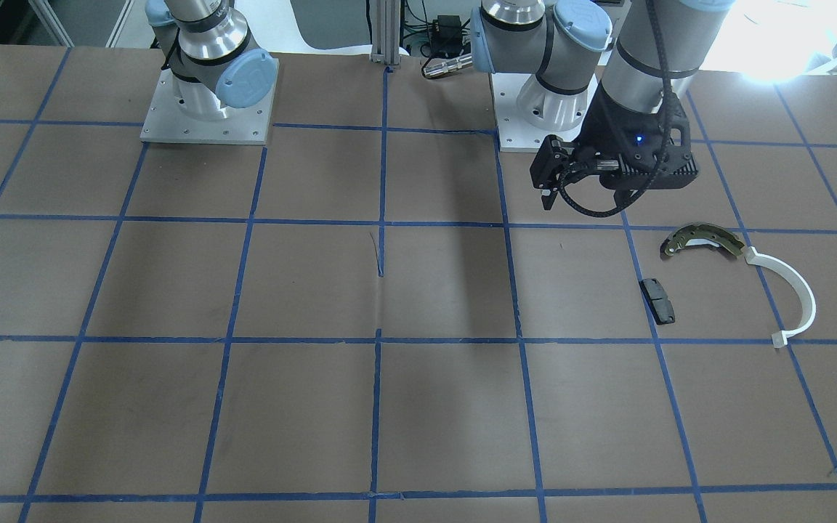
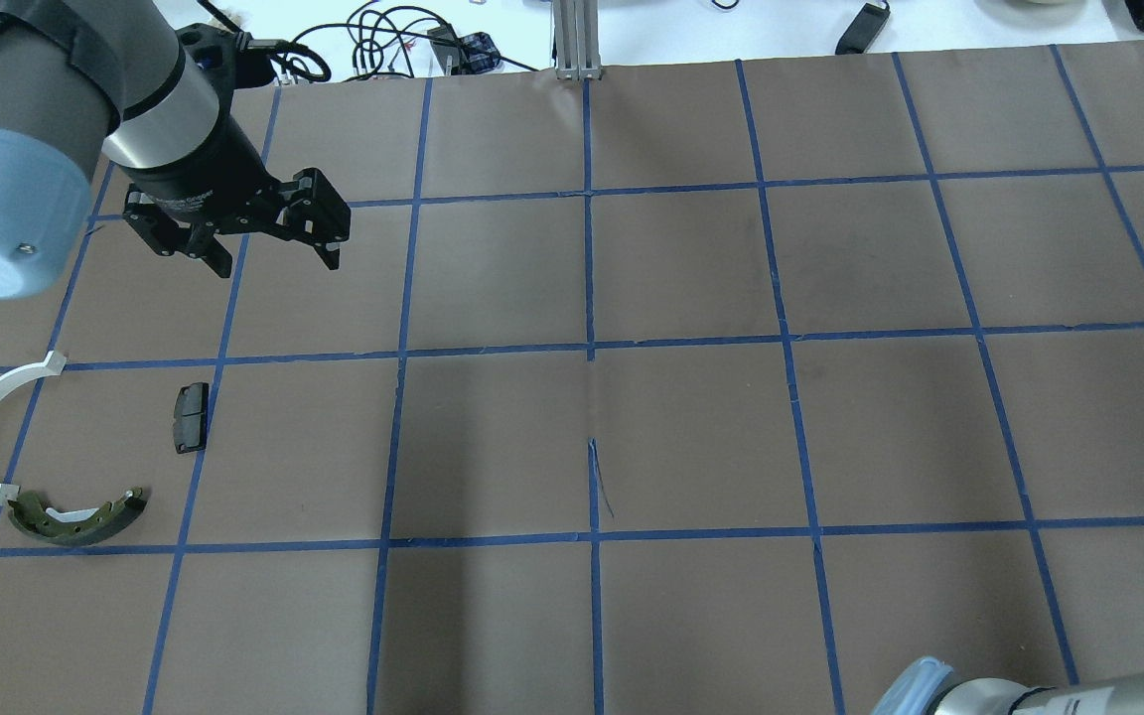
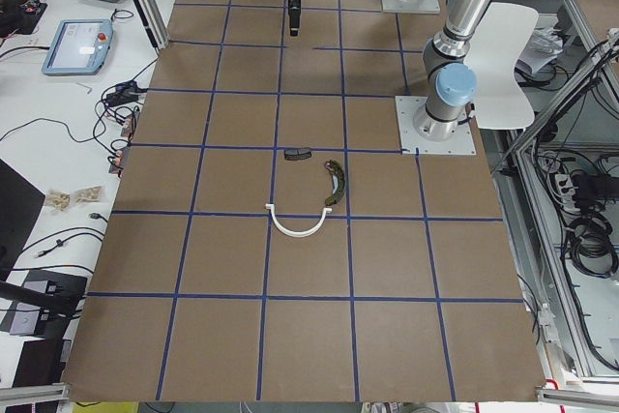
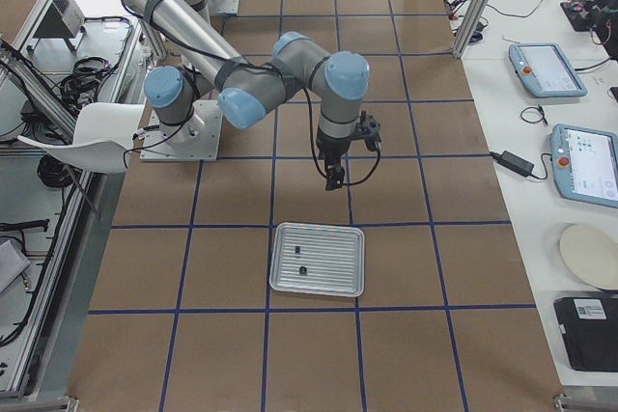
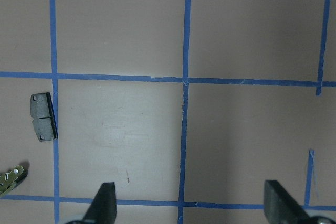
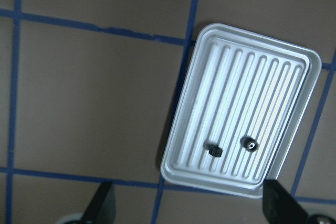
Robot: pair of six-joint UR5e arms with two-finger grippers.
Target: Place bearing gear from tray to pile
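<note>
Start only: small black toothed bearing gear [image 6: 251, 144] lying in ribbed silver-grey metal tray [image 6: 247, 77], lower frame, none at lower-left pile of loose brake parts [image 2: 75, 518]; right gripper [image 6: 189, 192], left gripper [image 2: 277, 260] spread apart, empty.

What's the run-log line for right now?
step: pre-pick | left gripper: open, empty, near pile | right gripper: open, empty, near tray | gears: two, both in tray | pile: no gear yet

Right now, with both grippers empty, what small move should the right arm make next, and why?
Probably bring the open right gripper over the tray and down toward the small black gear with the shiny centre: the gripper hangs beside the tray's rim, and the gear lies in the tray.
</note>
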